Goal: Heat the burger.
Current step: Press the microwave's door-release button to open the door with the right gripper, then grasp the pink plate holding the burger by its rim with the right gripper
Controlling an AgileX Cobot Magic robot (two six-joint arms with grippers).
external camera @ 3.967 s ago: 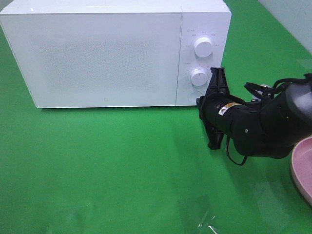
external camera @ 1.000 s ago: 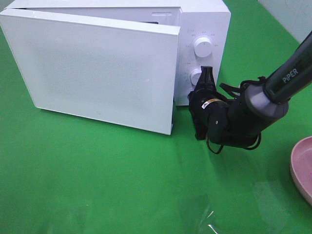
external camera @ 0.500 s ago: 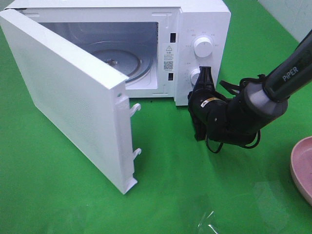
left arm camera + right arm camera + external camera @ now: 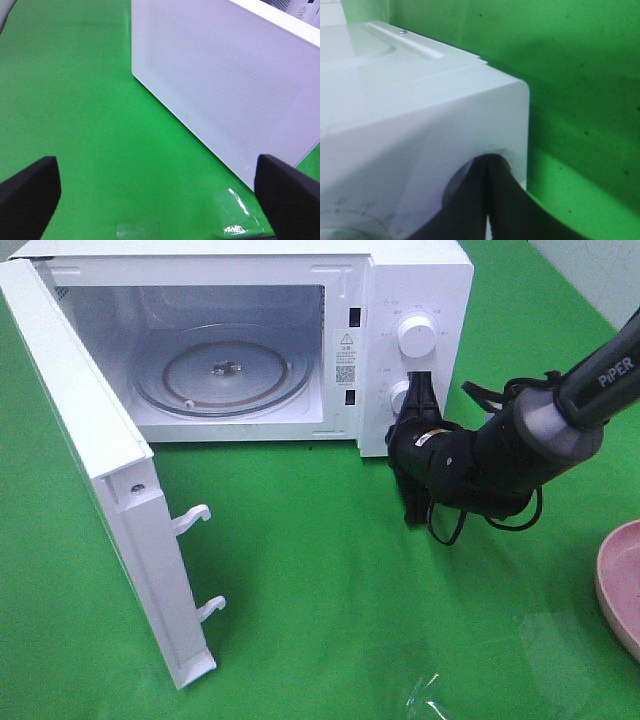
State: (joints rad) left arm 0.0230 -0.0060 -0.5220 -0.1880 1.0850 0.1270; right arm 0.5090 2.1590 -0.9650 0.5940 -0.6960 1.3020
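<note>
With the burger in no view, the clenched, empty right gripper (image 4: 421,390) at centre right could twist the lower knob (image 4: 402,396) on retreating, or the wide-spread, empty left gripper (image 4: 160,200) could strike the door (image 4: 130,510) at lower left.

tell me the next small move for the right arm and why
Probably draw the right gripper back from the microwave's control panel. The door stands wide open, the glass turntable inside is bare, and the shut gripper rests its tip at the panel by the lower knob, so its job there looks done. The burger is not in view.
</note>
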